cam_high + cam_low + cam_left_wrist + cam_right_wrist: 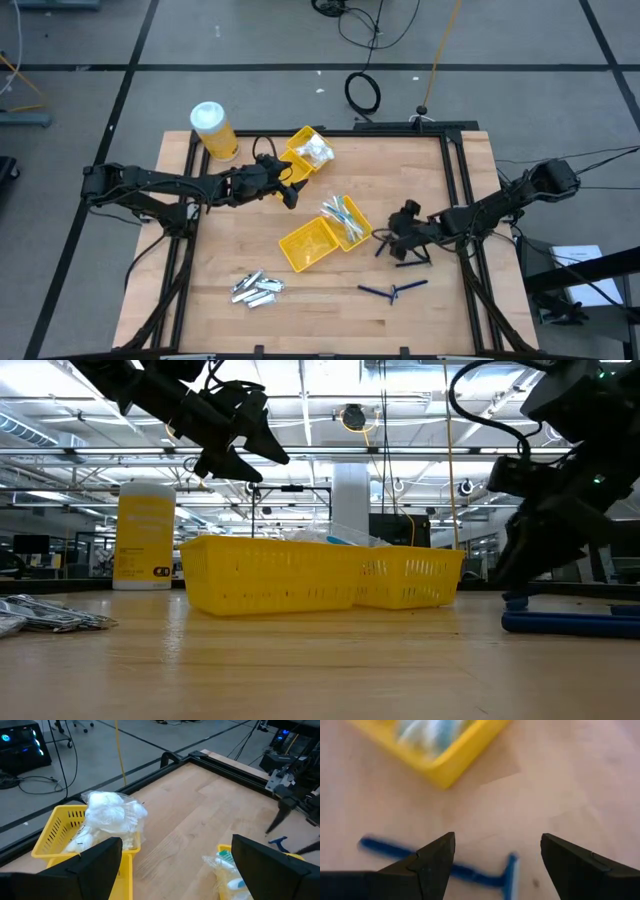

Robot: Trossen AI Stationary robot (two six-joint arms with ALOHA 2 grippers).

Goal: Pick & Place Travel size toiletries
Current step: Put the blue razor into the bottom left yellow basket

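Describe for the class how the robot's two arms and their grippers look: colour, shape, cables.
Both arms are dark, slender and jointed, with black cables running along them. The left gripper and the right gripper each end in two dark, wedge-shaped fingers with flat inner faces. No markings can be made out.

A pale wooden table (330, 310) with a black metal frame stands on grey floor. At its far left corner stands a yellow plastic jar with a white lid (212, 129). Four yellow plastic trays: two (300, 148) near the jar, two (308, 246) touching mid-table. A coiled black cable (362, 92) lies beyond.
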